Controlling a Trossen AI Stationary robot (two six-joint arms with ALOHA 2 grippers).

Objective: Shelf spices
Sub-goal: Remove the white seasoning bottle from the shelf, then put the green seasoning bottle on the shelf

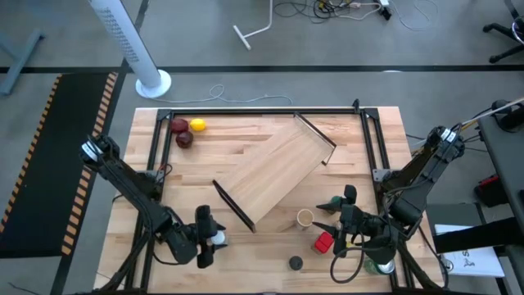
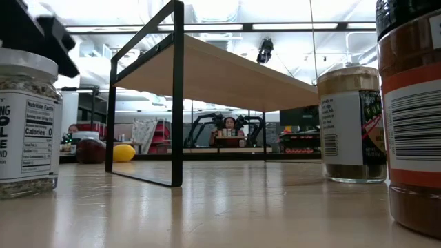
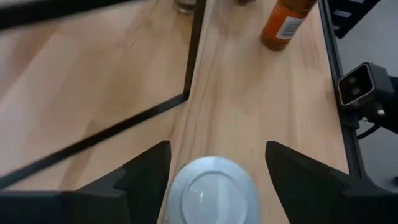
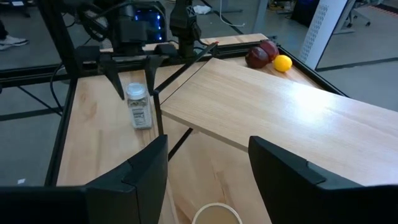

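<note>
The shelf (image 1: 274, 168) stands slantwise on the table's middle on its black end bars (image 2: 176, 96). A white-capped jar (image 3: 214, 190) stands upright on the table near the front left. My left gripper (image 1: 214, 238) is open, one finger on each side of the jar's lid, touching neither. My right gripper (image 1: 332, 220) hangs open above the front right with nothing between its fingers. Just below it stands the tan cylinder (image 1: 304, 217). The red box (image 1: 324, 242) and the black-capped jar (image 1: 295, 263) sit on the table nearby.
Red and yellow fruit (image 1: 187, 131) lies at the far left corner. A green-topped round thing (image 1: 381, 266) sits under the right arm. A black frame (image 1: 372, 156) runs along the table's edges. Bare wood shows between the shelf and the near edge.
</note>
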